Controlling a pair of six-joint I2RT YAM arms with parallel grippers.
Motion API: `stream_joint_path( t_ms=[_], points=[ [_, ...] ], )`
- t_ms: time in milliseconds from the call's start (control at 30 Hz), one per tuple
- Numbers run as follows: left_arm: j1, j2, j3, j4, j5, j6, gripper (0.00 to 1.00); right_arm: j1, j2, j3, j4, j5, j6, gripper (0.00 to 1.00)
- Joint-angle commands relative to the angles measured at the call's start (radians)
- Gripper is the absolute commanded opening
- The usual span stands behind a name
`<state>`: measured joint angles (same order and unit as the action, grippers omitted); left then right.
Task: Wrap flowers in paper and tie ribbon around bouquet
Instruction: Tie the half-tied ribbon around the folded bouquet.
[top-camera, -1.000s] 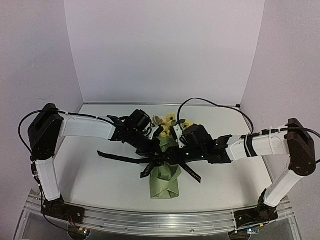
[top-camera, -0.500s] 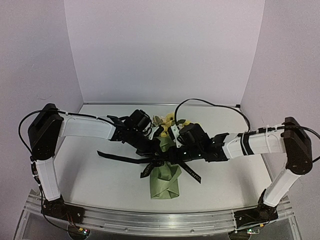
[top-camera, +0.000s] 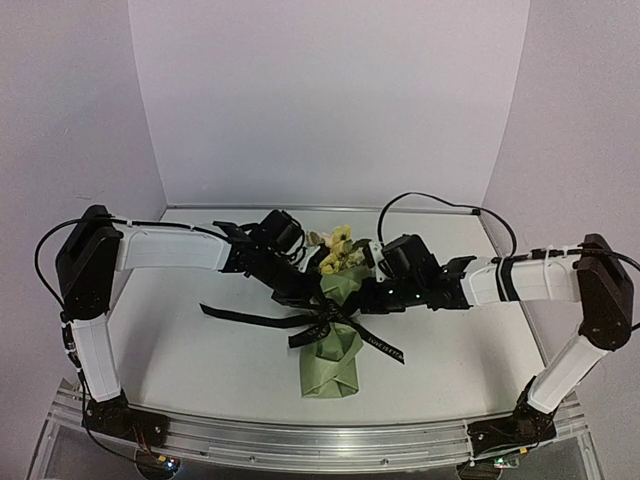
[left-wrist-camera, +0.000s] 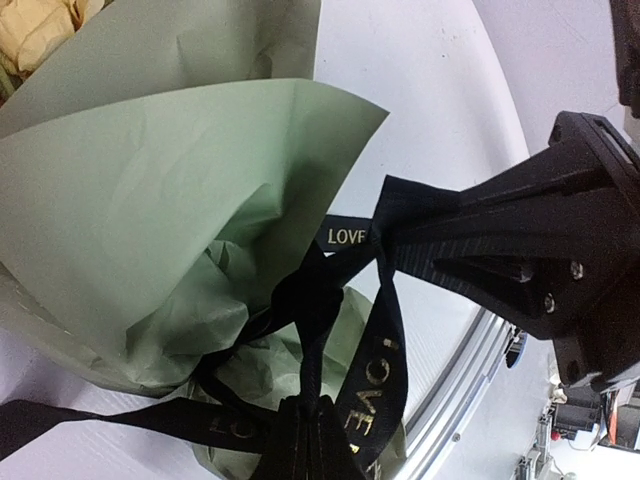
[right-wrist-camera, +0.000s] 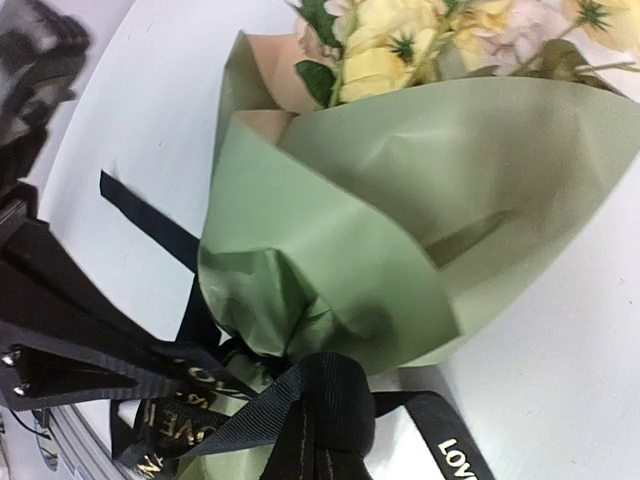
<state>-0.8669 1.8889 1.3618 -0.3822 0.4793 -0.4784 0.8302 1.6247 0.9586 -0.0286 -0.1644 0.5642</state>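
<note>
On white table (top-camera: 180, 345), left gripper (top-camera: 297, 296) and right gripper (top-camera: 368, 300) pinch ribbon (top-camera: 250, 318).

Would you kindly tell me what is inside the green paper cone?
Pale yellow and cream flowers with green leaves poke out of the paper cone's open end; their stems are covered by the paper.

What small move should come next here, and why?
Probably pull the grippers gently apart to cinch the knot. The left gripper and right gripper each pinch the ribbon, whose knot looks loose around the bouquet.
</note>
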Motion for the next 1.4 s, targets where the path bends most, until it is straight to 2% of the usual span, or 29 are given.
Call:
stream_joint_path(
  t_ms=[0,200,633,867,1100,1233,1367],
  points=[
    [0.007,-0.020,0.075,-0.055,0.007,0.031,0.00,-0.038,-0.048,-0.011,-0.034,-0.050,0.030,0.00],
    [0.014,-0.017,0.072,-0.078,-0.005,0.014,0.00,-0.110,-0.019,0.025,-0.100,-0.137,0.008,0.00],
    [0.022,-0.028,0.003,-0.055,-0.044,-0.029,0.00,-0.142,0.065,0.137,-0.230,-0.193,-0.061,0.00],
    [0.022,-0.079,-0.103,0.030,-0.130,-0.105,0.00,-0.135,0.043,0.151,-0.301,-0.244,-0.060,0.00],
    [0.005,-0.125,-0.206,0.151,-0.149,-0.180,0.00,-0.108,0.029,0.169,-0.391,-0.256,-0.125,0.00],
    [-0.010,-0.110,-0.203,0.163,-0.147,-0.180,0.00,-0.100,0.011,0.174,-0.410,-0.258,-0.132,0.07],
    [-0.011,-0.100,-0.192,0.160,-0.146,-0.176,0.00,-0.087,-0.025,0.179,-0.430,-0.251,-0.146,0.21]
  ],
)
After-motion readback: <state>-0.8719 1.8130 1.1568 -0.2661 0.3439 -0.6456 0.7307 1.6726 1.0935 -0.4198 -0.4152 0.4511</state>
